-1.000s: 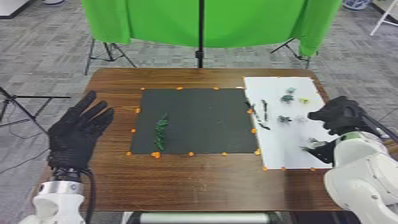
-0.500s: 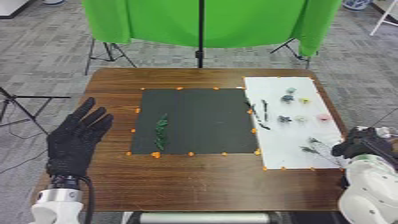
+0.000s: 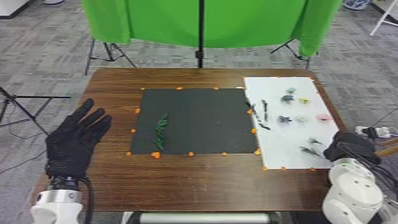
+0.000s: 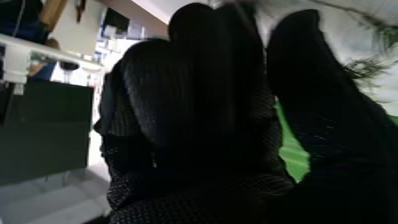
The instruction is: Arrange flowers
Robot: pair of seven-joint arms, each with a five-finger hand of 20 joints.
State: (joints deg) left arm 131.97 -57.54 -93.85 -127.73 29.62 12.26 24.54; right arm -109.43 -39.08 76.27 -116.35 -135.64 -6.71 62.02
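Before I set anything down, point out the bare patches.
Free: the dark mat right of the leafy sprig, and the brown tabletop between mat and near edge. Crowded: the white sheet, with dark twigs, small blooms, and the right hand beside it.

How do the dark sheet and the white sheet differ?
The dark sheet is wider; the white sheet is narrower but longer. The dark sheet carries one green sprig, the white sheet several small blossoms and some dark stems. Both lie flat on the table, with orange bits along their edges.
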